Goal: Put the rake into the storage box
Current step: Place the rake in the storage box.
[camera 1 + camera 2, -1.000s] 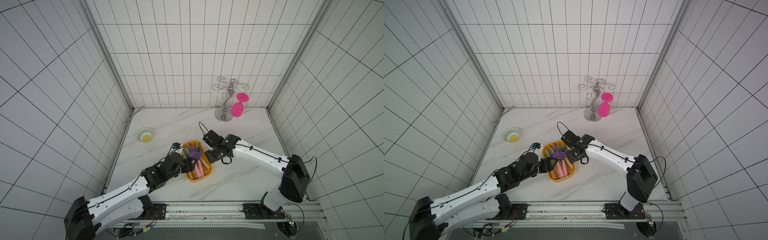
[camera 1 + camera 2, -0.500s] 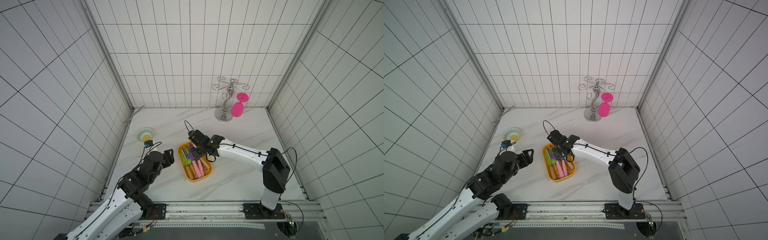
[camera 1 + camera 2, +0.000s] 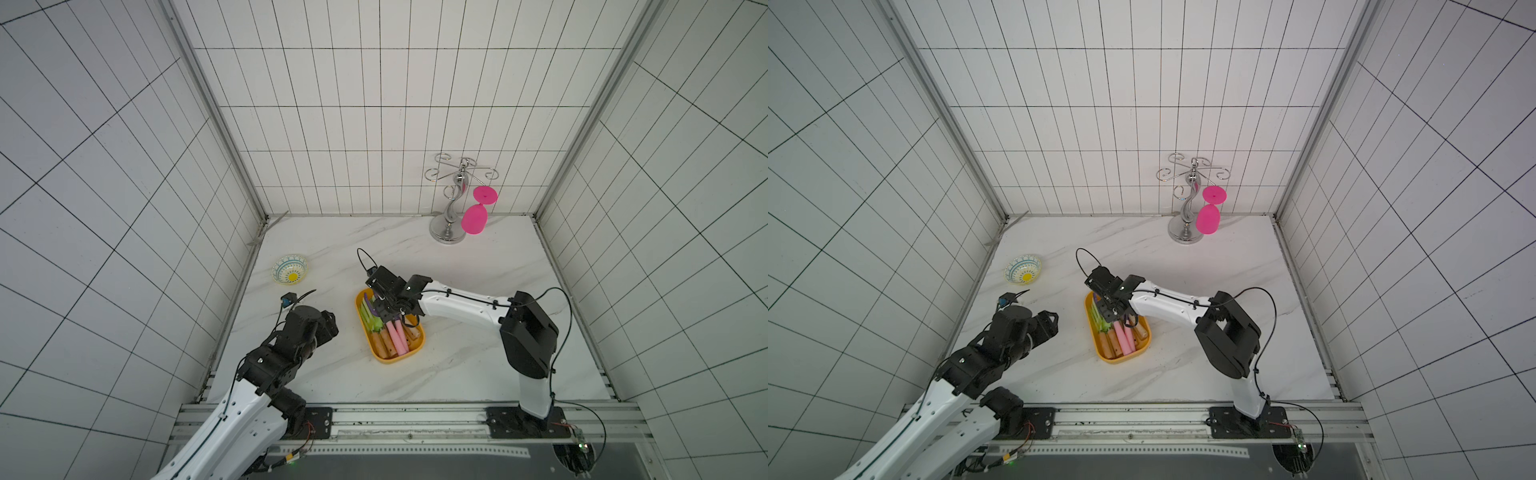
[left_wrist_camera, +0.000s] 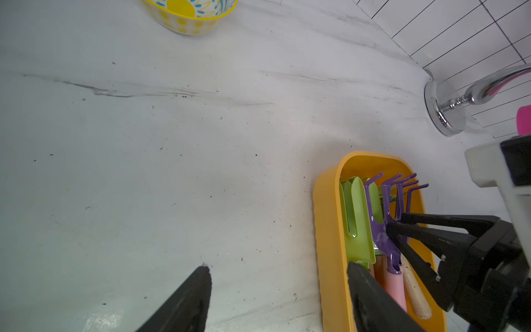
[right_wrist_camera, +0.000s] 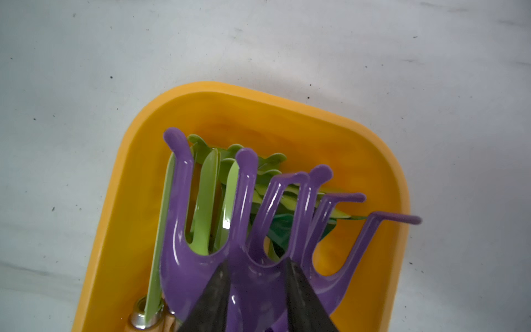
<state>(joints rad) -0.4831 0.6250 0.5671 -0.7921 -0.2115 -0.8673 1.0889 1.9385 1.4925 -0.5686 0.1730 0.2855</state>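
Left end effector (image 4: 276, 267): jaws wide apart, empty, beside the storage box (image 4: 327, 218). Rake (image 5: 184, 273): glossy purple pronged head, pink handle, lying in the box on green tools (image 5: 207, 184). Right end effector (image 5: 257, 263): half-closed jaws straddle its head; grip not determinable.

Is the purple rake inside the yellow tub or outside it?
Inside: the rake lies within the storage box walls, prongs over green tools.

Storage box (image 3: 395, 361): one. Purple rakes (image 5: 184, 258) in it: two, heads overlapping, with two pink handles (image 3: 395, 338). Wooden handles (image 3: 1140, 330): at least two. Green tools (image 4: 357, 218): overlapping, number not determinable. Patterned bowl (image 3: 290, 270): one. Chrome stand (image 3: 448, 232): one. Pink glass (image 3: 473, 219): one, hanging on it.
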